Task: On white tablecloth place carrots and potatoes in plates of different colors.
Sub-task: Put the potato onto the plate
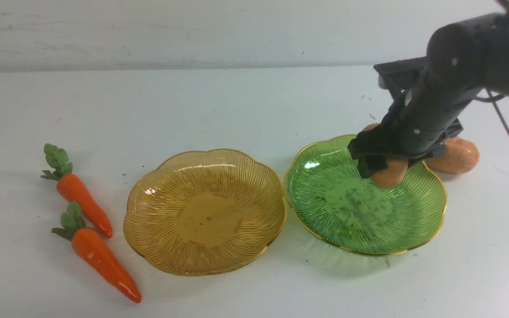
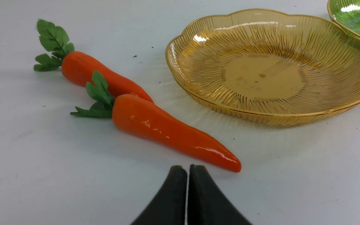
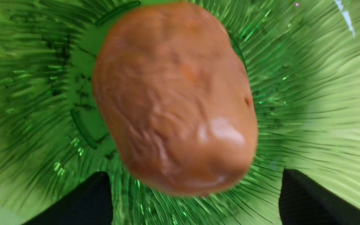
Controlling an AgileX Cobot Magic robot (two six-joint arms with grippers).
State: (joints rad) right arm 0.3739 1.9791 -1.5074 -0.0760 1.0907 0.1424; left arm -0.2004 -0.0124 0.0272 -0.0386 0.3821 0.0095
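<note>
While I sweep leftmost to rightmost, step: letting go of the first potato (image 1: 389,176).
carrots: far carrot (image 1: 82,201) and near carrot (image 1: 104,260) lie on the white tablecloth (image 1: 254,101), left of the amber plate (image 1: 237,176).
left gripper (image 2: 187,168): clenched, empty, on the amber plate's carrot side.
green plate (image 1: 325,221): just right of the amber plate, rims almost meeting.
first potato: right of the amber plate, over the green plate's far slope; blurred, so I cannot tell if it has settled.
right gripper (image 3: 192,175): fingers spread wide, clear of the potato's sides.
second potato (image 1: 453,157): furthest right of the amber plate, on cloth.
risk: the potato may roll on the ribbed slope; my lifting fingers could clip it or the rim.
</note>
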